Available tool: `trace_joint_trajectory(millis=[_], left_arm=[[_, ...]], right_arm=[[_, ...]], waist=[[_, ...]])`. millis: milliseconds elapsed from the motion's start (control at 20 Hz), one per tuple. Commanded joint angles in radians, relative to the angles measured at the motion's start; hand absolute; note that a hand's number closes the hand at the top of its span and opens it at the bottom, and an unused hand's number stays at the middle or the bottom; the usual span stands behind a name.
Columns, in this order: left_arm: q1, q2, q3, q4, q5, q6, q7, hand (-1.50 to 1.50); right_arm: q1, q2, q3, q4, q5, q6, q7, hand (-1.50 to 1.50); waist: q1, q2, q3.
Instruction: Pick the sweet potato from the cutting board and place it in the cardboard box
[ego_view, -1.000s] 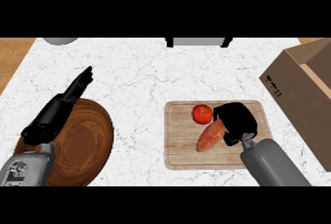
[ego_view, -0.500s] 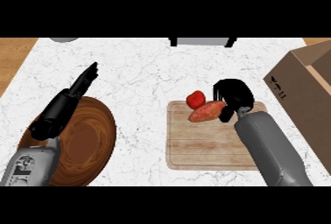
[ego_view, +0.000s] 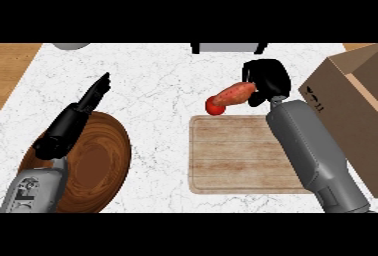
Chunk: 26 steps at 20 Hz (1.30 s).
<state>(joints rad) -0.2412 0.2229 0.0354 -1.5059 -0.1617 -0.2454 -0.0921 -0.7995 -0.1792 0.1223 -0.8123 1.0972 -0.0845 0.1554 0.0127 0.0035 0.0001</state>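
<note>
White marble desk (ego_view: 162, 75): right robot hand (ego_view: 267, 77) curls round the potato (ego_view: 235, 93), lifted off the board (ego_view: 236, 155); box (ego_view: 347, 100) waits at three o'clock.

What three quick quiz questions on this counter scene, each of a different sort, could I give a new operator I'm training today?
1. True or false: the sweet potato lies on the cutting board.
2. Which robot hand holds it? A) left B) right
3. Fill in: the cardboard box stands at the view's ____ edge.

Key: 1 false, it is held off the board by the right robot hand. 2 B; the left robot hand is open. 3 right.
</note>
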Motion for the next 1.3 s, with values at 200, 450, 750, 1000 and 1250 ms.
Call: trace_joint_trajectory(millis=[200,450,750,1000,1250], left_arm=[[0.028,0.025,0.037,-0.054,0.036,-0.028,0.04,0.0],[0.063,0.012,0.03,-0.041,0.014,-0.008,0.002,0.0],[-0.039,0.006,0.028,-0.039,0.023,-0.018,0.066,0.0],[-0.013,-0.012,0.019,-0.027,0.006,-0.005,0.03,0.0],[-0.007,-0.014,0.006,-0.024,-0.02,0.002,0.026,0.0]], right_arm=[[-0.046,-0.032,-0.059,-0.227,0.023,-0.009,0.174,1.5],[-0.054,-0.088,-0.216,-0.331,-0.027,-0.037,0.336,1.5],[-0.044,-0.184,-0.317,-0.294,-0.02,-0.1,0.37,1.5],[-0.056,-0.333,-0.431,-0.164,-0.088,-0.095,0.266,1.5],[-0.041,-0.453,-0.437,-0.01,-0.091,0.025,0.172,1.5]], waist=[[-0.018,-0.009,0.0],[-0.028,-0.011,-0.001],[-0.017,-0.003,0.0],[-0.007,0.001,0.0],[-0.002,0.004,0.0]])
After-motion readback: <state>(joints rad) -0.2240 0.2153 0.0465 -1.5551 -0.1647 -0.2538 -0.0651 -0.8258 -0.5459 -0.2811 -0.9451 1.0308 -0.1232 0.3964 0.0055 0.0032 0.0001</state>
